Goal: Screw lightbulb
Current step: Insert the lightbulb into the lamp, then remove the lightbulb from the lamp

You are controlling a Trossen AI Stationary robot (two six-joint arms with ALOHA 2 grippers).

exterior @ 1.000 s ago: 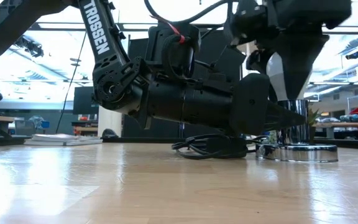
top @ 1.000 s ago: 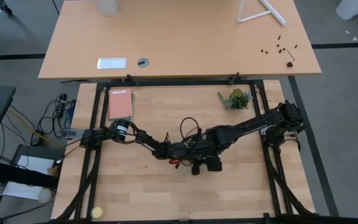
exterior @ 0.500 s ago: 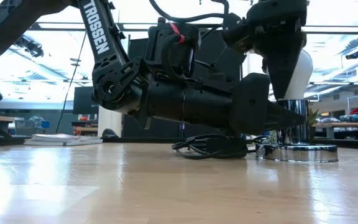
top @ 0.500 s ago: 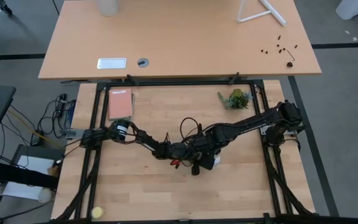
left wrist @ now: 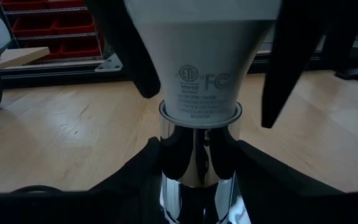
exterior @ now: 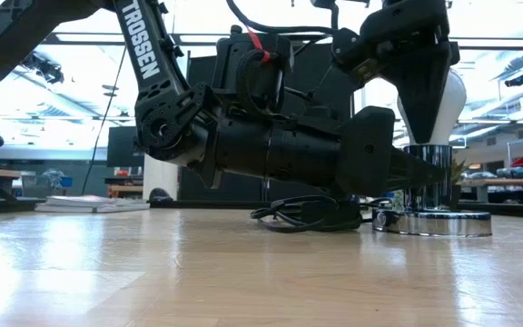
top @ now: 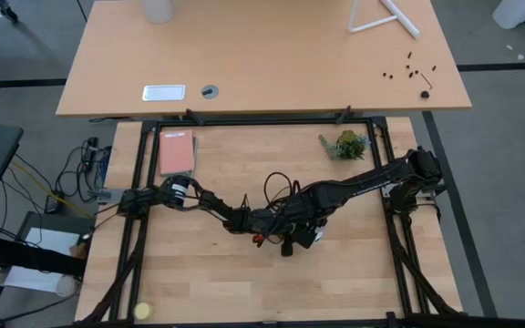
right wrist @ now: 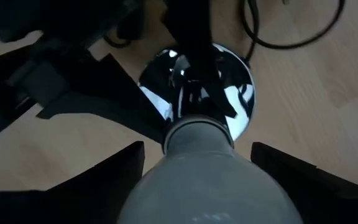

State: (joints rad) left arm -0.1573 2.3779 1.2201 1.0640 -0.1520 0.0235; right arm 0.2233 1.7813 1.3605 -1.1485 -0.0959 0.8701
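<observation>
The white lightbulb (left wrist: 204, 56) stands upright with its neck in the chrome socket's stem (left wrist: 197, 155). The socket's round base (exterior: 434, 222) rests flat on the wooden table at mid-table. My left gripper (left wrist: 197, 186) reaches in level and is shut on the stem. My right gripper (right wrist: 197, 146) hangs above, pointing down. It is open, with one finger on either side of the bulb (right wrist: 210, 180) and a narrow gap on each side. In the low view one right finger (exterior: 420, 91) hides most of the bulb (exterior: 452, 100). My left gripper pinches the socket's chrome stem (left wrist: 197, 168) between its two fingers, just below the bulb's neck. The fingers come in level from the table's left side. The socket stays upright with its base on the table.
The socket's black cord (exterior: 307, 213) lies coiled on the table behind my left gripper. A small potted plant (top: 344, 144) stands at the far right and a pink book (top: 177, 151) at the far left. A yellow ball (top: 142, 311) sits at the near left corner.
My right gripper has rolled about its own downward line above the bulb while staying in place. In the low view the white bulb first shows to the left of its finger and now to the right. The bulb, the socket and my left gripper have kept still.
</observation>
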